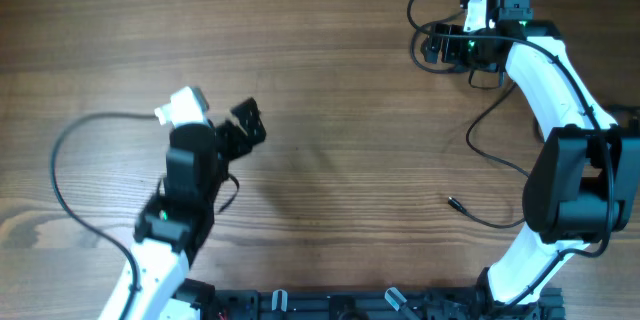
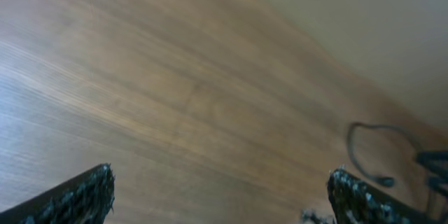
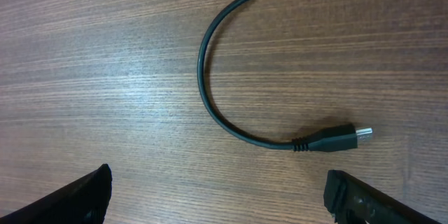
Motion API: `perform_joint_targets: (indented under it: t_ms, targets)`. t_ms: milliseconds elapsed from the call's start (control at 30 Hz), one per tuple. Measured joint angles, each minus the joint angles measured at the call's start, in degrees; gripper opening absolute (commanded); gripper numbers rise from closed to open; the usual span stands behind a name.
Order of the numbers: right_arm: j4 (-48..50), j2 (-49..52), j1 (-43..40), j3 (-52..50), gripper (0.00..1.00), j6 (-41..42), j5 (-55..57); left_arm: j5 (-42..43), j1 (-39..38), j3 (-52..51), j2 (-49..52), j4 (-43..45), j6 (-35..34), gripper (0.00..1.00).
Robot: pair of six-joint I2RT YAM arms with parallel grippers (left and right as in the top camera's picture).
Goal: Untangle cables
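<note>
A thin black cable (image 3: 210, 105) lies on the wood just ahead of my right gripper (image 3: 218, 182). It curves to a black plug with a silver tip (image 3: 343, 138). The right gripper is open and empty, and stands above the table at the far right (image 1: 432, 48). A black loop (image 1: 412, 8) lies beside it. Another thin cable with a small plug tip (image 1: 452, 200) lies in front of the right arm. A further curve of cable (image 1: 472, 135) lies beyond it. My left gripper (image 1: 248, 125) is open and empty over bare wood (image 2: 220, 182). A distant cable loop (image 2: 353, 150) shows in its view.
A thin black cord (image 1: 55, 175) arcs from the white camera on the left wrist round to that arm's base. The wooden table (image 1: 330, 80) stretches between the arms. The black arm mounts (image 1: 330, 305) line the front edge.
</note>
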Motion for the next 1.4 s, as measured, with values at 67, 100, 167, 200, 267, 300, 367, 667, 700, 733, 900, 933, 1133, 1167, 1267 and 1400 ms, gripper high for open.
perform_joint_targets:
  t_ms: [67, 100, 167, 200, 267, 300, 367, 667, 700, 733, 900, 933, 1133, 1167, 1267, 1400]
  targets:
    - [0.00, 0.00, 0.00, -0.02, 1.00, 0.00, -0.02, 1.16, 0.00, -6.36, -3.26, 5.22, 0.04, 1.00]
    - [0.02, 0.00, 0.00, -0.02, 1.00, 0.00, 0.00, 1.40, 0.00, -8.83, -4.68, 6.78, 0.02, 1.00]
    - [0.00, 0.00, 0.00, -0.02, 1.00, 0.00, -0.02, 2.03, 0.07, -15.34, -9.05, 9.84, 0.04, 1.00]
    - [-0.02, 0.00, 0.00, -0.02, 1.00, 0.00, -0.02, 2.58, 0.31, -18.64, -11.39, 10.64, 0.04, 1.00]
    - [0.00, 0.00, 0.00, -0.04, 1.00, 0.00, -0.02, 2.82, 1.01, -22.27, -14.36, 11.17, 0.04, 1.00]
    - [0.00, 0.00, 0.00, -0.07, 0.99, 0.00, -0.02, 2.84, 1.49, -24.04, -16.26, 10.73, 0.04, 1.00]
    - [0.00, 0.00, 0.00, -0.07, 1.00, 0.00, -0.02, 2.99, 2.34, -25.94, -20.15, 7.02, 0.04, 1.00]
    - [0.00, 0.00, 0.00, -0.07, 1.00, 0.00, -0.02, 5.03, 4.57, -26.16, -37.73, -1.55, 6.23, 1.00]
    - [0.02, 0.00, 0.00, -0.07, 1.00, 0.00, -0.02, 5.40, 4.57, -26.16, -39.85, -1.64, 7.78, 1.00]
    - [0.02, 0.00, 0.00, -0.07, 1.00, 0.00, -0.02, 5.53, 4.57, -26.16, -41.57, -1.64, 8.76, 1.00]
    - [0.02, 0.00, 0.00, -0.07, 1.00, 0.00, -0.02, 6.23, 5.81, -26.14, -51.58, -1.55, 13.03, 1.00]
    - [0.00, 0.00, 0.00, -0.07, 1.00, 0.00, -0.02, 6.34, 6.45, -26.14, -51.76, -1.55, 13.38, 1.00]
    - [0.00, 0.00, 0.00, -0.07, 1.00, 0.00, -0.02, 6.49, 10.60, -26.14, -51.76, -1.55, 14.05, 1.00]
    - [0.00, 0.00, 0.00, -0.07, 1.00, 0.00, -0.02, 6.49, 10.86, -26.14, -51.76, -1.55, 14.05, 1.00]
    - [0.00, 0.00, 0.00, -0.07, 1.00, 0.00, -0.02, 6.49, 11.26, -26.14, -51.76, -1.55, 14.05, 1.00]
    - [0.00, 0.00, 0.00, -0.07, 1.00, 0.00, -0.02, 6.49, 11.26, -26.14, -51.76, -1.55, 14.05, 1.00]
